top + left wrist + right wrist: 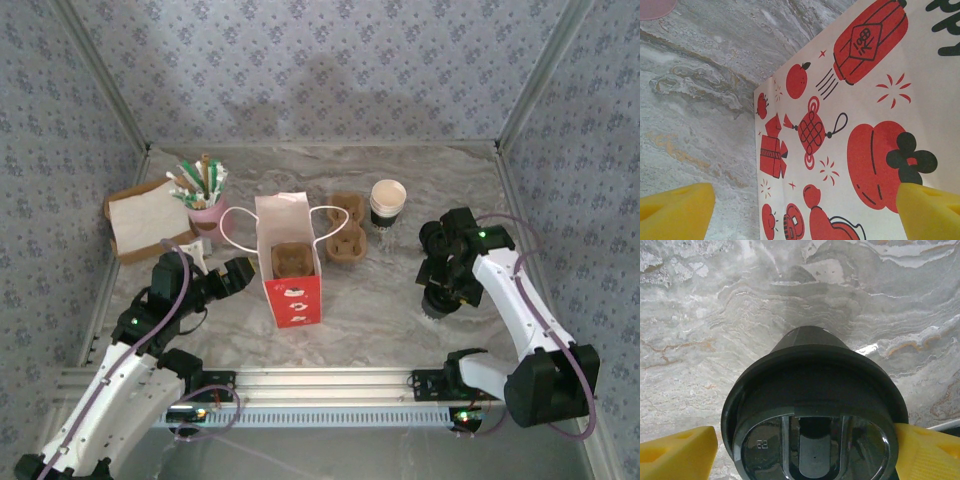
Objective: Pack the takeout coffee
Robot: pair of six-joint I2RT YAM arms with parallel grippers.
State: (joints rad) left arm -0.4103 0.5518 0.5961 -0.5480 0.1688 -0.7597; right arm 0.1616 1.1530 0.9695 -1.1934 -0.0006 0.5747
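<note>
Two jaw pairs spread, left gripper (800, 215) at 9 o'clock of red paper bag (290, 285) | right gripper (806, 440) straddles small black lidded paper cup (807, 340) at 3 | you centre, pinch under lid rim (760, 367)

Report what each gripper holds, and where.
Nothing. Left gripper is open beside the bag; right gripper straddles the lid, open, gap at one finger.

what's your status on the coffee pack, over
Left gripper open beside red bag. Right gripper open, straddling lidded black cup on table, not lifted. Brown carrier sits in bag mouth.
</note>
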